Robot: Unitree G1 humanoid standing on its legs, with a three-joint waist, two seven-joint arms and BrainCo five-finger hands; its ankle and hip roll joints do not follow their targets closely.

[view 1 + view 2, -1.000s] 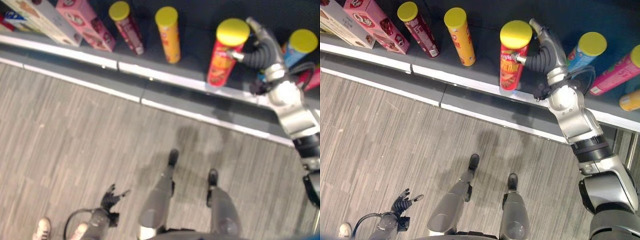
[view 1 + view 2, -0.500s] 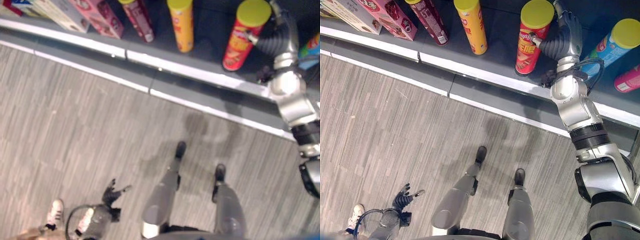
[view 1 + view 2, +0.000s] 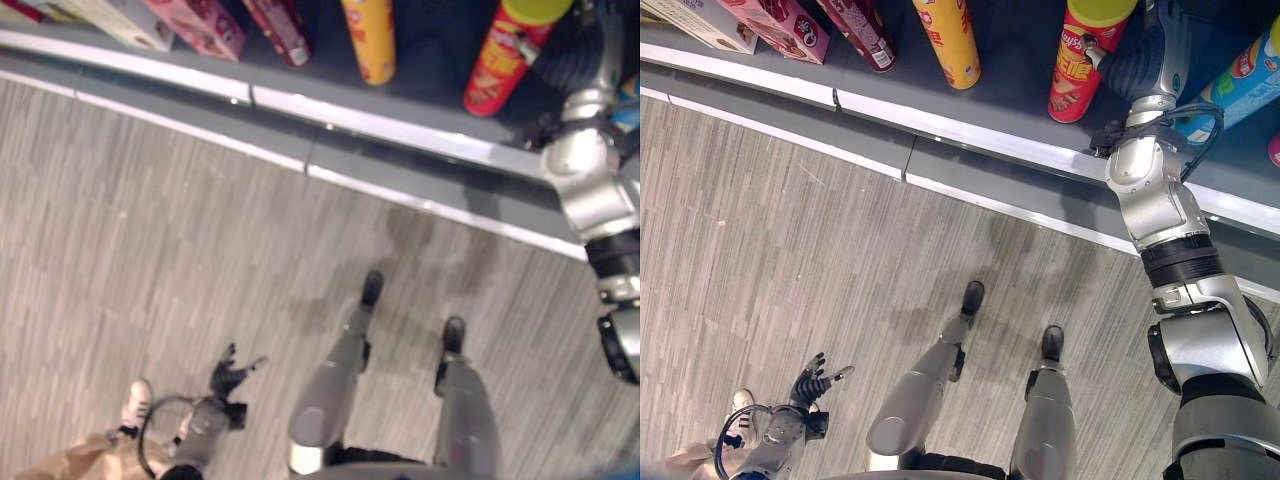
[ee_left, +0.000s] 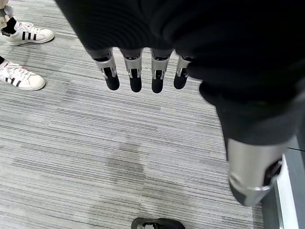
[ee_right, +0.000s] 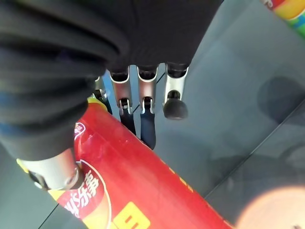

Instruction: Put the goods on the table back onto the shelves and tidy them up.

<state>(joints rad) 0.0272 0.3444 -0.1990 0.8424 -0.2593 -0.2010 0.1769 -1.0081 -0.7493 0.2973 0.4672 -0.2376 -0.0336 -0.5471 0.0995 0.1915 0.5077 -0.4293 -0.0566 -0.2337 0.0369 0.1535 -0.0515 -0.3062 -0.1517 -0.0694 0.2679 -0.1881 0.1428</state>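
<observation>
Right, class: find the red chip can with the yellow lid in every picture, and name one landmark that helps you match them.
Left eye view: red chip can on the shelf, top right.
Right eye view: top right, beside the right hand.
Left wrist view: not in it.
Right wrist view: its red side, against the hand.
Shared landmark: the yellow can.

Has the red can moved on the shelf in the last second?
Yes. The red can, in the right hand, went deeper, away from the shelf's front edge, about level with the yellow can.
</observation>
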